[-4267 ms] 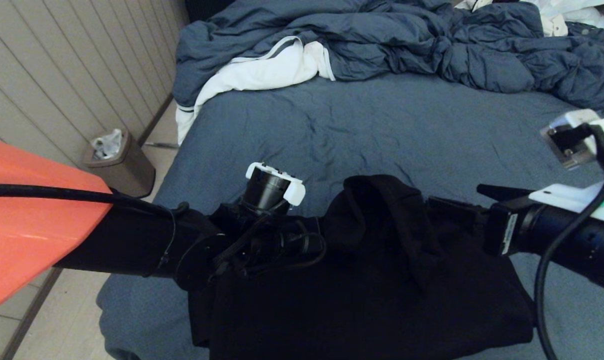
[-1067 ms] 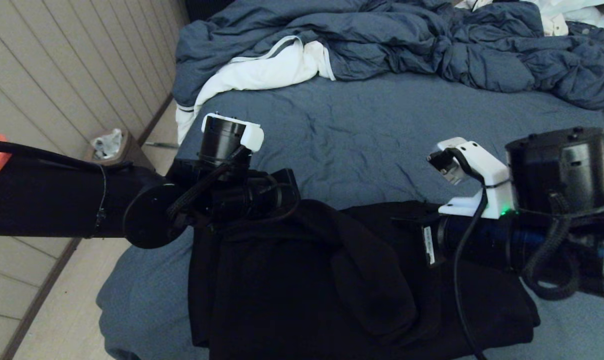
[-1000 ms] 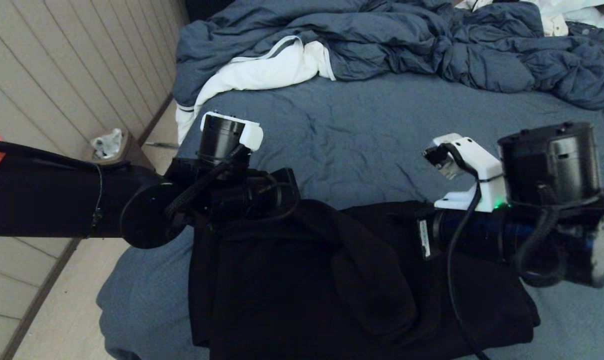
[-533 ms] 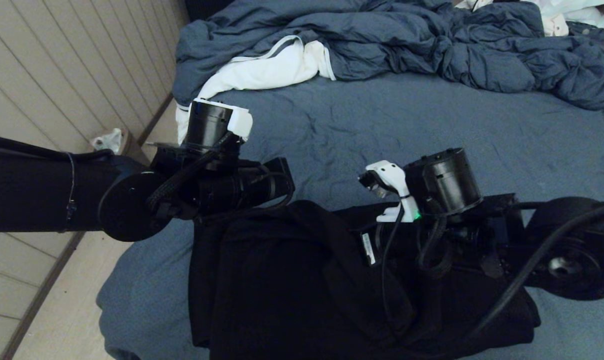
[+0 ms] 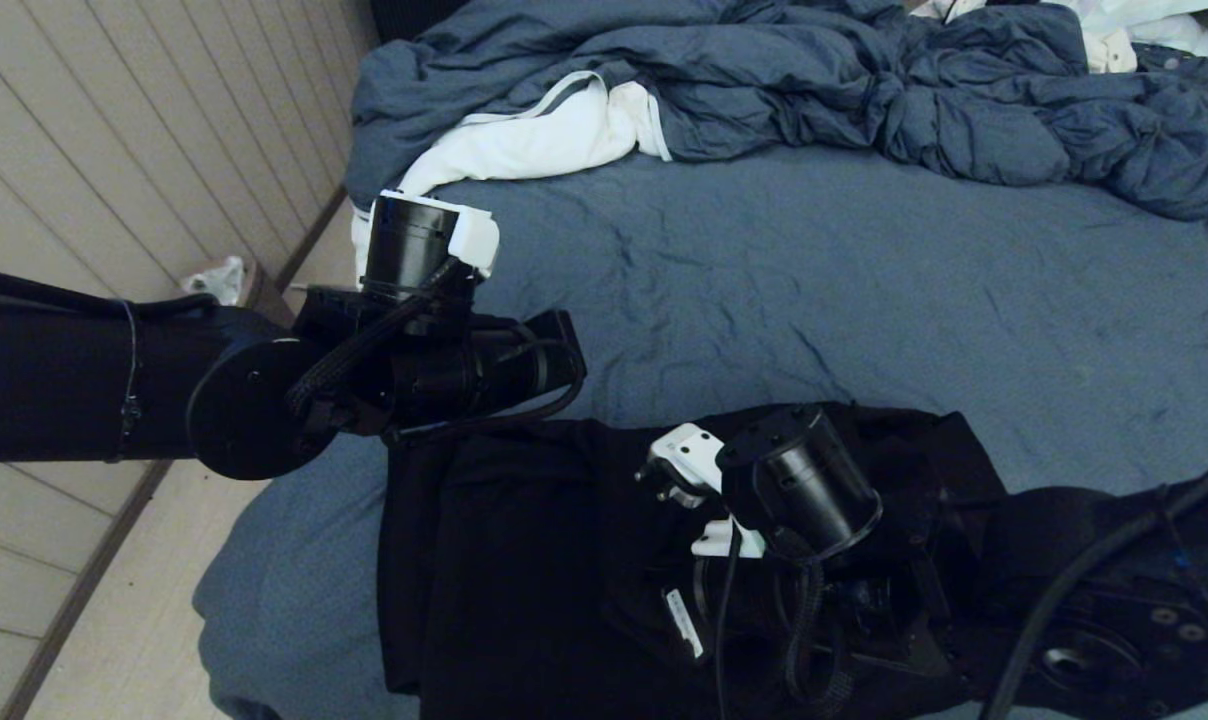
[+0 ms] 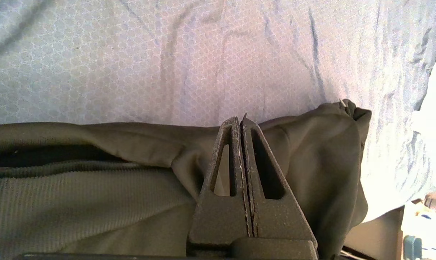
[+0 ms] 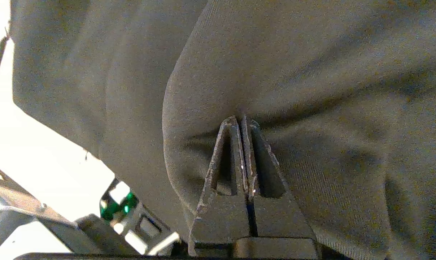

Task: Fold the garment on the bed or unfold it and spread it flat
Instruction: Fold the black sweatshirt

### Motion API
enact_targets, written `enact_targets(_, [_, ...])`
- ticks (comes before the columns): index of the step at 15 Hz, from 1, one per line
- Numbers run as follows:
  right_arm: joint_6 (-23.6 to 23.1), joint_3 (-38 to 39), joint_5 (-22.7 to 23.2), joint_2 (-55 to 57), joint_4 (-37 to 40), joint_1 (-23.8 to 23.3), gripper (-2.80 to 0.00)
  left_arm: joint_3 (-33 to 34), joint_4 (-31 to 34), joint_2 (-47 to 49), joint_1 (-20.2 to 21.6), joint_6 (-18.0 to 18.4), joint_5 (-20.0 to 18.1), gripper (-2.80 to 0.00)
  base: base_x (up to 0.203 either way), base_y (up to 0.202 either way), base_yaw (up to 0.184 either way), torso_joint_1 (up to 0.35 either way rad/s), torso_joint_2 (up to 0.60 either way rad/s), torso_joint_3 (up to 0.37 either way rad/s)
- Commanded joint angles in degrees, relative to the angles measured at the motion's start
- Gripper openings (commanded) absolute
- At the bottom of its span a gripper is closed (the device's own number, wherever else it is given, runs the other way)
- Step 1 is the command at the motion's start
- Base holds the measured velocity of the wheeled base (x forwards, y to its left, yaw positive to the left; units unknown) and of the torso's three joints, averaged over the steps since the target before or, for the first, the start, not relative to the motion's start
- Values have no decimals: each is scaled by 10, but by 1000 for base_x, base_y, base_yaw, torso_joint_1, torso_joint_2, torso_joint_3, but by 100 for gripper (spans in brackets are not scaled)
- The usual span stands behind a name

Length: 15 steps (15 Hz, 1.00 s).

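The garment (image 5: 524, 560), a black hoodie, lies folded in a thick rectangle at the near edge of the bed (image 5: 814, 270). My left arm (image 5: 464, 370) hangs over its far left corner. In the left wrist view the left gripper (image 6: 239, 117) is shut, its tips at the garment's (image 6: 77, 195) far edge where the sheet (image 6: 167, 54) begins; no cloth shows between the fingers. My right arm (image 5: 794, 490) reaches across the garment's middle from the right. Its gripper (image 7: 241, 117) is shut, with the tips pressed into the fabric (image 7: 312, 72), which dimples around them.
A crumpled blue-grey duvet (image 5: 864, 90) and a white cloth (image 5: 524, 140) fill the far end of the bed. Left of the bed lie a strip of floor (image 5: 114, 620), a waste bin (image 5: 224, 280) and a panelled wall. Bare sheet stretches between garment and duvet.
My right arm has swung left and down onto the middle of the garment. The raised fold there has gone flat. The left arm has drawn back a little to the left.
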Motion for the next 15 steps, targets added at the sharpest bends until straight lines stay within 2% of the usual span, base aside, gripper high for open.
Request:
enact_targets(1, [0, 1, 0, 2, -1, 1, -280, 0, -1, 0, 0, -2, 0, -280, 0, 0, 0, 0, 0, 0])
enact_targets(4, [-2, -22, -4, -39, 0, -5, -280, 0, 2, -9, 0, -2, 0, -280, 0, 0, 0, 0, 0, 0])
enact_targets(6, [-6, -42, -7, -87, 5, -35, -280, -5, 10, -23, 2, -2, 0, -280, 0, 0, 0, 0, 0, 0])
enact_targets(9, [-9, -57, -5, -143, 32, -115, -280, -38, 46, -41, 36, -1, 1, -280, 0, 0, 0, 0, 0, 0])
enact_targets(12, [-8, -40, 1, -188, 43, -189, -280, -79, 141, -56, 83, -4, -1, -280, 0, 0, 0, 0, 0, 0])
enact_targets(14, [-3, -35, 4, -192, 75, -256, -280, -55, 170, -92, 102, -6, -3, -280, 0, 0, 0, 0, 0, 0])
enact_targets(15, [9, -36, 7, -189, 106, -293, -280, -20, 172, -112, 109, -4, -3, -280, 0, 0, 0, 0, 0, 0])
